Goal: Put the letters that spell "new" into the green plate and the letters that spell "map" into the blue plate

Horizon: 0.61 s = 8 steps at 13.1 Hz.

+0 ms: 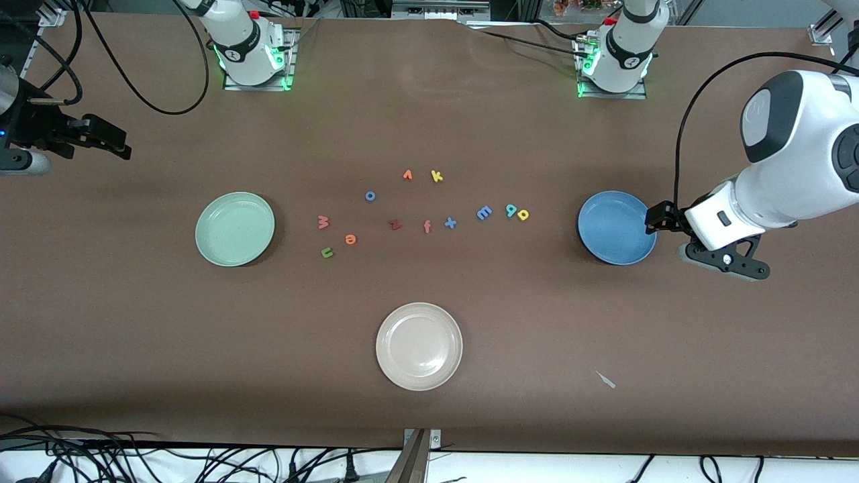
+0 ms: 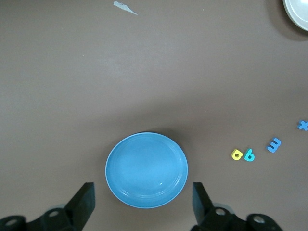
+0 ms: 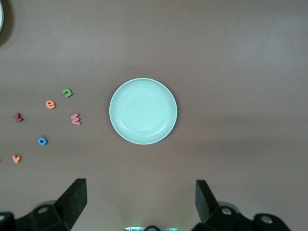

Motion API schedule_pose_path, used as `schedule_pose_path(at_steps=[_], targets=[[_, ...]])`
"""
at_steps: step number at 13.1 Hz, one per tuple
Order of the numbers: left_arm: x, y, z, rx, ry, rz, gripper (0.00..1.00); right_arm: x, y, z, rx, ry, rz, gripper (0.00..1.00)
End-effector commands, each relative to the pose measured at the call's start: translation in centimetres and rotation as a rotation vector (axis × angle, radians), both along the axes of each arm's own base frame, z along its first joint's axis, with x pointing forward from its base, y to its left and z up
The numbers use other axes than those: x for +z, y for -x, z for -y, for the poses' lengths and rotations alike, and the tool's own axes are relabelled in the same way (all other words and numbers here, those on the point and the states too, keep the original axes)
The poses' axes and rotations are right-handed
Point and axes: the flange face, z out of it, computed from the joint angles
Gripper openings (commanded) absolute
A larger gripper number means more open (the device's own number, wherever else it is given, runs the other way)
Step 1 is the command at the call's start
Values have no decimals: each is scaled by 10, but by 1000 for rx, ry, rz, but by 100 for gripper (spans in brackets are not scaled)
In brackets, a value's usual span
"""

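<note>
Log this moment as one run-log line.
stage: not started | green plate: empty | blue plate: empty | left end effector: open, above blue plate | right end effector: open, waiting

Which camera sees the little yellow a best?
The left wrist view: the yellow a is biggest there, beside the teal p. The front view shows it tiny. The right wrist view misses it.

I see green plate [image 1: 235, 229] mid-left, bare; w [image 1: 323, 222], e [image 1: 350, 239], n [image 1: 327, 252] beside it. Blue plate [image 1: 617, 227] mid-right, bare; m [image 1: 484, 212], a [image 1: 511, 210], p [image 1: 523, 215] just left of it.
</note>
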Motion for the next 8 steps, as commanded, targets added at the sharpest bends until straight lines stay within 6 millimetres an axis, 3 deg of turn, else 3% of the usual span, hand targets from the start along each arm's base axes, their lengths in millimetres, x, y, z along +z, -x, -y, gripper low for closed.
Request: schedule_pose_path(at_steps=[1, 8], targets=[[8, 0, -1, -11, 24, 10, 100, 5, 0, -1, -1, -17, 4, 100], [10, -2, 0, -17, 28, 21, 100, 6, 0, -1, 4, -18, 1, 100]])
